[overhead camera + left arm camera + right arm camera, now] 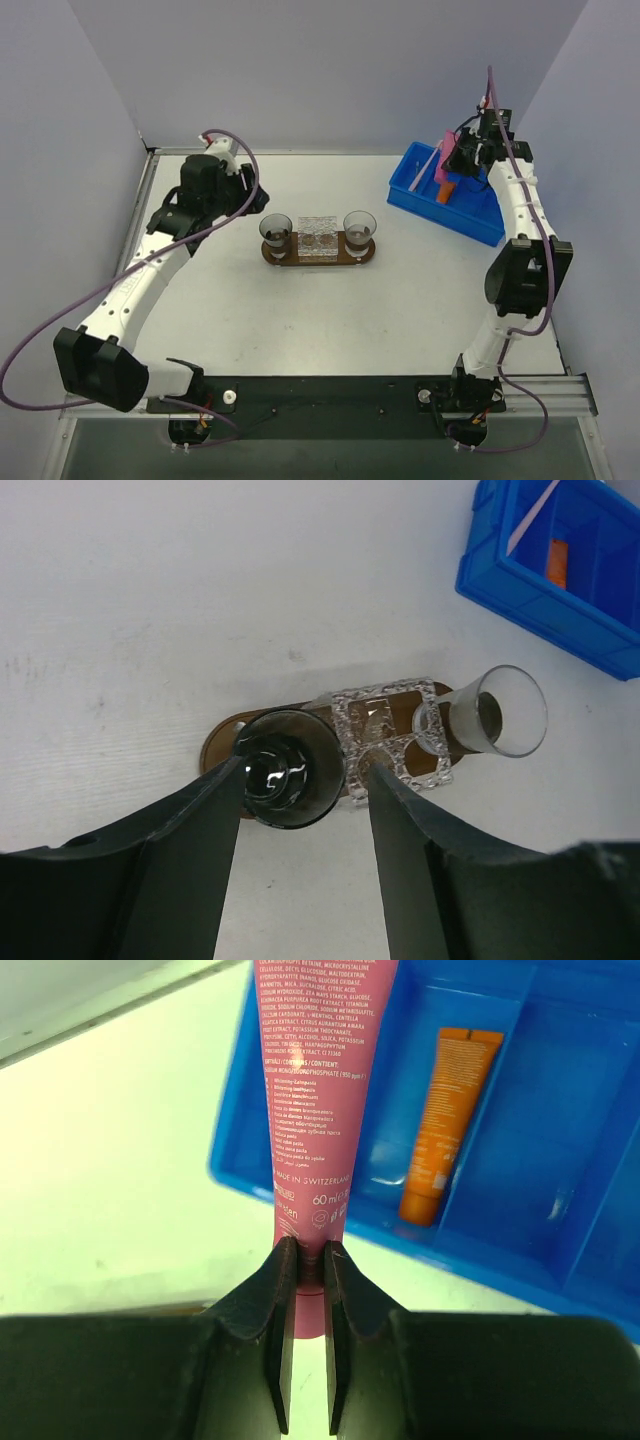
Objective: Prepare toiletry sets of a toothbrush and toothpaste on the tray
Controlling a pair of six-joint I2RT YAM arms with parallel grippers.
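**Right pincer pinching the magenta tube over the bin; left pincer spread at the tray**

Right pincer [305, 1260]: pressed together on the cap end of the magenta-pink plastic toothpaste tube [320, 1080], held above the blue rectangular plastic bin [235, 1110]. Left pincer [305, 770]: spread, nothing between its fingers, poised over the tray's left end.

Surface: white matte tabletop [400, 300], walled on three sides by plain pale lavender-grey panels.

Counts:
- Toothpaste tubes: two. One is the magenta tube in the grip. The other is an orange plastic toothpaste tube [450, 1125] lying in a bin compartment.
- Toothbrush: one thin pale-pink toothbrush stick [424, 170], leaning in the bin.
- Tray: one flat dark-brown wooden oblong tray [218, 745] at mid-tabletop, well apart from the bin. It carries two smoky glass cups [276, 230] [359, 226] and, between them, one clear patterned glass block [317, 238].

Hard to see: the magenta tube's far end is cut off in the wrist view. The toothbrush head is too small to make out. The tray is mostly covered by the glassware.
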